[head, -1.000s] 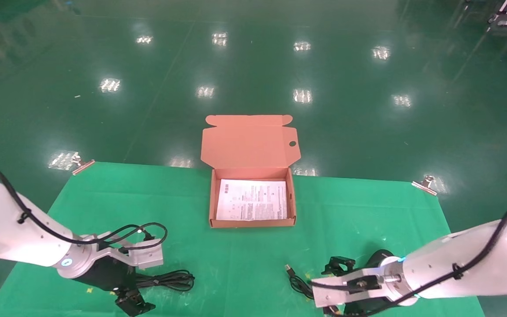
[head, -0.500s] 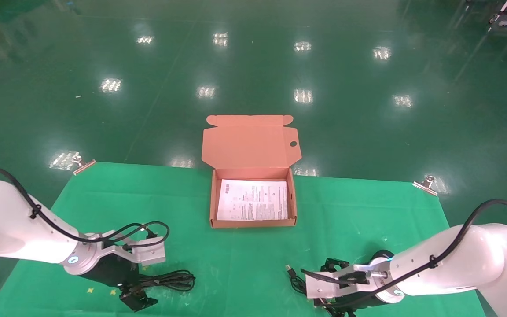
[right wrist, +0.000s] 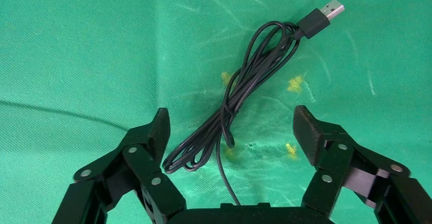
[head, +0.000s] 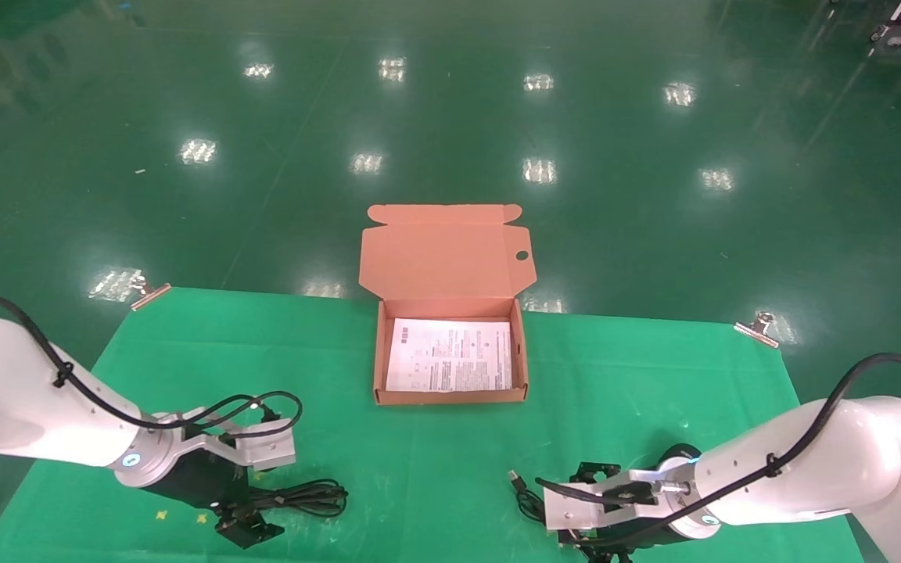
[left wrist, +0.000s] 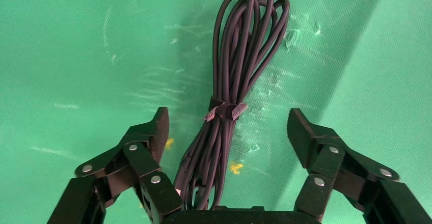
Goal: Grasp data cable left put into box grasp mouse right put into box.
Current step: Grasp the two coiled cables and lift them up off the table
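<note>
The data cable (head: 306,496) lies as a long flat black coil on the green cloth at the front left. Its tie (left wrist: 224,111) shows in the left wrist view. My left gripper (head: 251,512) is open, low over the coil's near end, with one finger on each side of the coil (left wrist: 239,56). My right gripper (head: 585,514) is open at the front right, above the mouse's thin cord (right wrist: 229,112), whose USB plug (right wrist: 322,16) points away. The mouse's body is hidden under my right arm. The orange-brown box (head: 377,360) stands open at the table's middle back, holding only its white leaflet.
The green cloth (head: 184,375) covers the table, held by metal clips at its back left corner (head: 149,295) and back right corner (head: 755,328). The box's lid (head: 446,250) stands up behind it. Small yellow marks dot the cloth near both grippers.
My right gripper has come down toward the mouse's cord. My left gripper has edged a little right along the data cable. Both stay open.
</note>
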